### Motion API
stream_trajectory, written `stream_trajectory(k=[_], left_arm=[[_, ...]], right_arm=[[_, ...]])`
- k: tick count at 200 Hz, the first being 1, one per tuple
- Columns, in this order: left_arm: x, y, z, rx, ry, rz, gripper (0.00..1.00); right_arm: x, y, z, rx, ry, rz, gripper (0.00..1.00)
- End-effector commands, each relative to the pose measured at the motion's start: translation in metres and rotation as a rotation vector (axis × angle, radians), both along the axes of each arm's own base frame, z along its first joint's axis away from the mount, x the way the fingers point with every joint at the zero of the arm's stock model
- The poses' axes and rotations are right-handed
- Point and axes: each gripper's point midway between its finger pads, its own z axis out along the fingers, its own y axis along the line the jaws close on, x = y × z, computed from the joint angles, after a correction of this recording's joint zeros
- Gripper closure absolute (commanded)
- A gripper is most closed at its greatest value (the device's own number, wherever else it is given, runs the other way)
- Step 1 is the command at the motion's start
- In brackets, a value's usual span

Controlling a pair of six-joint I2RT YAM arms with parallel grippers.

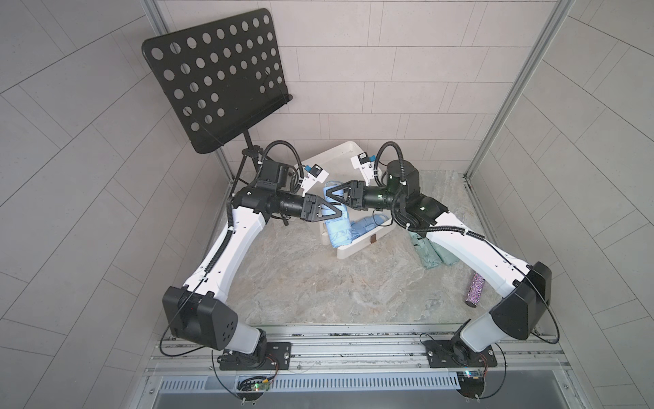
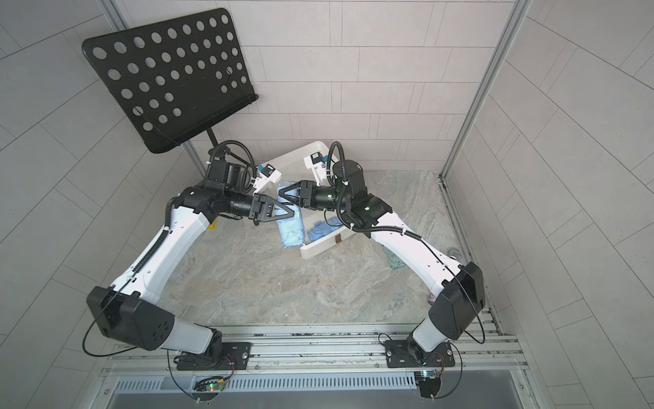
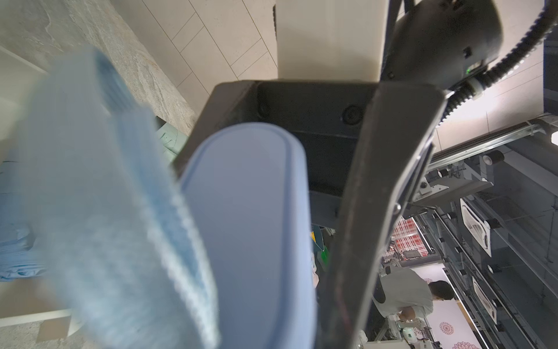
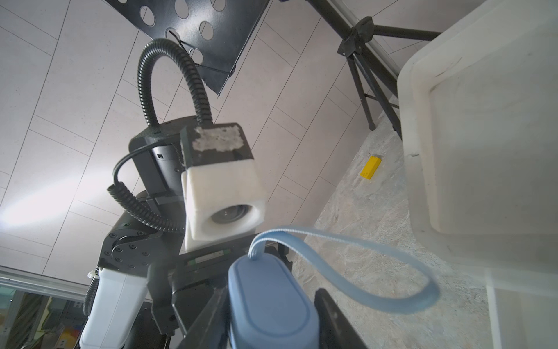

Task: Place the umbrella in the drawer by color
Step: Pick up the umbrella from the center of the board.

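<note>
Light-blue folded umbrella (image 1: 336, 235), strap loop (image 4: 347, 241) on its handle (image 4: 271, 302), held over the white drawer (image 1: 357, 248).
Left claw (image 1: 338, 211) clamped on it; right claw (image 1: 327, 194) around the handle, can't tell if gripping. Second blue umbrella (image 1: 368, 226) in the drawer; two mint umbrellas (image 1: 431, 258) and one glitter tube (image 1: 475, 288) on the counter (image 1: 318, 283).

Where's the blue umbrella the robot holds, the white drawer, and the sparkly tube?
Held umbrella (image 1: 338, 232): in a top view, on its folded blue cloth.
Drawer (image 1: 355, 248): in a top view, on its white front wall.
Sparkly tube (image 1: 474, 289): in a top view, on the middle of its side.
</note>
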Motion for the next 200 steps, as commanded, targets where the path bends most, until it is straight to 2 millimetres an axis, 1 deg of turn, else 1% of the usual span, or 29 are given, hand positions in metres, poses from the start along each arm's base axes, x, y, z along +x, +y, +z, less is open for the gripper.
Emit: stream_trajectory(k=[1,17,38,56,68,83,91,121,129,140,164,186,200], left_arm=[[-0.019,0.000,0.037,-0.110,-0.133,-0.096,0.73],[-0.018,0.000,0.036,-0.107,-0.132,-0.094,0.73],[-0.017,0.000,0.035,-0.105,-0.134,-0.091,0.73],[-0.016,0.000,0.035,-0.104,-0.133,-0.091,0.73],[-0.015,0.000,0.035,-0.104,-0.131,-0.090,0.73],[-0.014,0.000,0.035,-0.103,-0.133,-0.089,0.72],[-0.013,0.000,0.034,-0.101,-0.131,-0.087,0.67],[-0.009,0.001,0.031,-0.093,-0.128,-0.072,0.31],[-0.007,0.002,0.030,-0.087,-0.127,-0.065,0.25],[-0.004,0.003,0.028,-0.076,-0.128,-0.050,0.21],[0.008,0.008,0.019,-0.040,-0.114,-0.001,0.19],[0.027,0.017,0.006,0.012,-0.090,0.073,0.19],[0.037,0.026,-0.002,0.052,-0.087,0.128,0.18]], right_arm=[[-0.004,0.004,-0.013,-0.008,0.052,0.015,0.49],[-0.004,0.004,-0.015,-0.011,0.054,0.015,0.49],[-0.007,0.005,-0.017,-0.013,0.060,0.025,0.54],[-0.009,0.006,-0.020,-0.011,0.067,0.035,0.61],[-0.010,0.006,-0.022,-0.011,0.070,0.036,0.64],[-0.011,0.006,-0.023,-0.008,0.073,0.043,0.71],[-0.011,0.006,-0.023,-0.007,0.073,0.043,0.73],[-0.009,0.001,-0.019,-0.002,0.065,0.024,0.75],[-0.006,-0.002,-0.019,-0.001,0.064,0.012,0.75],[-0.002,-0.007,-0.017,0.003,0.066,-0.007,0.76],[0.007,-0.020,-0.013,0.019,0.064,-0.057,0.77],[0.016,-0.036,-0.011,0.025,0.064,-0.113,0.78],[0.022,-0.051,-0.013,0.025,0.071,-0.170,0.78]])
